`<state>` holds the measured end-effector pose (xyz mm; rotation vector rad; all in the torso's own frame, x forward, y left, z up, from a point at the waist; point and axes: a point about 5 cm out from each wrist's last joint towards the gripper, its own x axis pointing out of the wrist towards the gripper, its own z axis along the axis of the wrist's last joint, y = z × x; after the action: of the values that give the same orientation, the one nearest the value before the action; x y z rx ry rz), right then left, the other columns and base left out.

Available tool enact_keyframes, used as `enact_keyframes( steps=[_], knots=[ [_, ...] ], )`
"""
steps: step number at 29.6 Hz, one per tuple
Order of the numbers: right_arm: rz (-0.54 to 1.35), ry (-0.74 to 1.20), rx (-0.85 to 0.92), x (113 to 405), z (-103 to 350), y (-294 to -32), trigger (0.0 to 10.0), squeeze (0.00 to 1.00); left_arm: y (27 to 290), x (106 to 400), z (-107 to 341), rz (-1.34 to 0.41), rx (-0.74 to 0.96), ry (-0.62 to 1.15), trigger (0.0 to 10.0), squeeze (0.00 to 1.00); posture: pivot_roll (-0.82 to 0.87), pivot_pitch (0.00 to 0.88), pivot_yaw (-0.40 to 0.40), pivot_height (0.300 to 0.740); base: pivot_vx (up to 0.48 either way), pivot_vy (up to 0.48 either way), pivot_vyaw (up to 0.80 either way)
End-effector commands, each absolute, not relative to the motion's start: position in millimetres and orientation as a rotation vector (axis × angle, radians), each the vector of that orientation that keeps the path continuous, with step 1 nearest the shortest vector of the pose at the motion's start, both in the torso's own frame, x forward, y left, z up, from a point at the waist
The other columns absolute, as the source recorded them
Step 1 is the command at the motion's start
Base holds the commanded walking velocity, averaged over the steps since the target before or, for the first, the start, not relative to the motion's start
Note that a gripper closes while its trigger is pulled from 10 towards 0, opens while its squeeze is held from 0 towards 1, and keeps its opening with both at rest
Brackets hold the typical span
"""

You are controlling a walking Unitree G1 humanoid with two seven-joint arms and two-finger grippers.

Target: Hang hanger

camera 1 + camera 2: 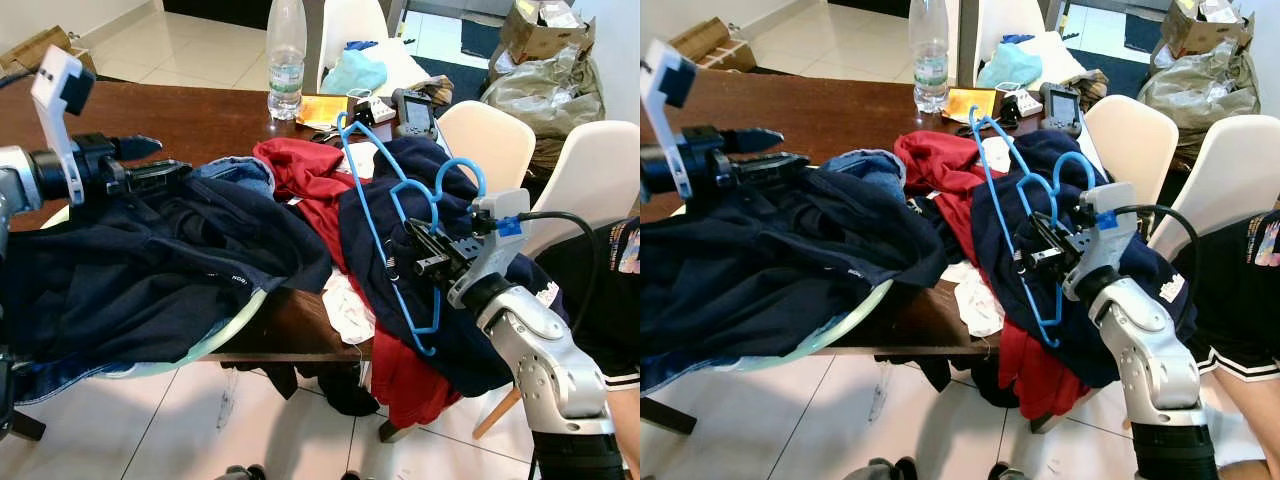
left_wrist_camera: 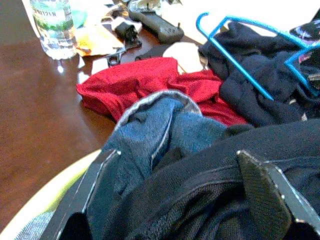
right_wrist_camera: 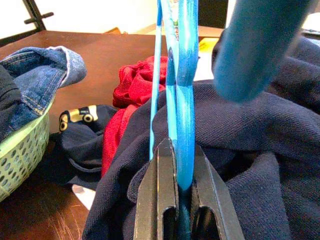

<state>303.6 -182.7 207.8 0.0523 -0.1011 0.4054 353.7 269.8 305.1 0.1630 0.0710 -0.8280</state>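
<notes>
A blue plastic hanger (image 3: 185, 90) lies tilted across a navy garment (image 1: 460, 330) at the table's right edge. My right gripper (image 1: 422, 250) is shut on one of its bars, and the fingers (image 3: 156, 185) pinch the blue plastic. The hanger's hook (image 1: 342, 122) points toward the right. A red garment (image 1: 300, 165) lies beside the navy one. My left gripper (image 1: 160, 160) is open just above dark navy clothing (image 1: 170, 260) heaped in a pale green basket (image 1: 225, 335), with blue jeans (image 2: 150, 125) just ahead of it.
On the brown table (image 1: 190, 115) stand a water bottle (image 1: 286, 60) and a dark handheld device (image 1: 413, 112) at the far edge. White chairs (image 1: 490, 135) flank the right side. A person in black shorts (image 1: 1240, 300) sits at the right. White tiled floor lies below.
</notes>
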Motion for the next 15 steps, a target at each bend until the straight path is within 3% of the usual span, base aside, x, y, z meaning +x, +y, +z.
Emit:
enact_keyframes(
  steps=[1, 2, 3, 6, 7, 15],
  knots=[
    [0.362, -0.074, 0.03, 301.1, 204.2, -191.8, 10.0, 0.0, 263.5, 357.3, 293.0, -0.862, 0.176, 0.131, 9.3, 0.0, 0.03, 0.189, -0.048, 0.74, 0.0, 0.0, 0.0],
    [0.362, -0.074, 0.03, 301.1, 204.2, -191.8, 10.0, 0.0, 263.5, 357.3, 293.0, -0.862, 0.176, 0.131, 9.3, 0.0, 0.03, 0.189, -0.048, 0.74, 0.0, 0.0, 0.0],
    [0.359, -0.072, 0.028, 299.9, 204.0, -192.5, 10.0, 0.0, 261.7, 357.6, 286.9, -0.88, 0.188, 0.162, 8.2, 0.0, 0.02, 0.194, -0.046, 0.74, 0.0, 0.0, 0.0],
    [0.357, -0.071, 0.027, 299.2, 203.8, -192.8, 10.0, 0.0, 260.7, 357.5, 283.8, -0.892, 0.196, 0.178, 8.2, 0.0, 0.02, 0.194, -0.046, 0.74, 0.0, 0.0, 0.0],
    [0.356, -0.069, 0.027, 298.9, 203.4, -193.1, 10.0, 0.0, 260.2, 357.7, 282.8, -0.898, 0.199, 0.184, 0.0, 0.0, 0.02, 0.194, -0.048, 0.74, 0.0, 0.0, 0.0],
    [0.36, -0.069, 0.027, 300.4, 203.8, -192.2, 10.0, 0.0, 260.7, 360.4, 290.8, -0.882, 0.193, 0.151, 0.0, 0.0, 0.03, 0.181, -0.05, 0.74, 0.0, 0.0, 0.0]
  ],
)
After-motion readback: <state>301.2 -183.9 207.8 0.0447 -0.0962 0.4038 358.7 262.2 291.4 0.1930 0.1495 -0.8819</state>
